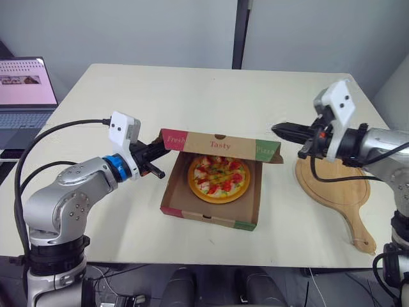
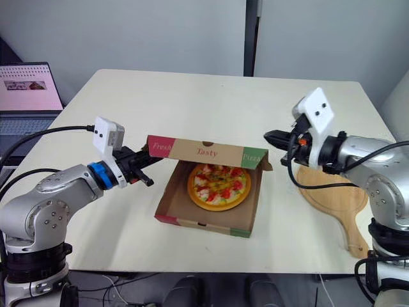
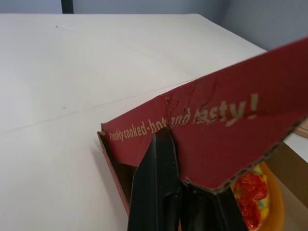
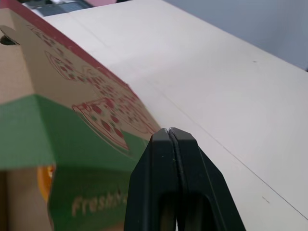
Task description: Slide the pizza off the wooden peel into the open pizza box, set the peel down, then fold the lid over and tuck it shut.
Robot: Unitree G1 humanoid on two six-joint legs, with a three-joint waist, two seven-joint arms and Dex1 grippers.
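Pizza: the round pizza [image 1: 218,179], orange at the rim with red and yellow toppings, lies flat inside the brown cardboard pizza box [image 1: 204,216]. The box sits mid-table, toward the near edge.

Lid: the printed cardboard lid [image 1: 220,144] is raised and folded partway over, hanging above the far part of the box. It is red at my left end and green at my right (the words "Fresh" and "Tasty" face my head camera). Most of the pizza shows below its front edge.

Left gripper: my left gripper [image 3: 180,185] is clamped on the lid's left end. The edge of the red side flap, printed "Freshly cooked-hot and tasty!", runs between my two black fingers [image 3: 159,178].

Right gripper: my right gripper [image 4: 172,137] has its fingers pressed together with nothing between them. The tip sits just beside the lid's green right corner, a little above it. I cannot tell whether it touches the cardboard.

Peel: the light wooden peel [image 1: 332,185], a round blade with a long handle, lies flat on the table to the right of the box and apart from it. It is under my right forearm, with its handle pointing toward the near edge.

Table: the cream-white table [image 1: 192,96] carries the box and the peel.

Laptop: an open laptop [image 1: 22,89] with a lit pink screen stands beyond the table's left edge.
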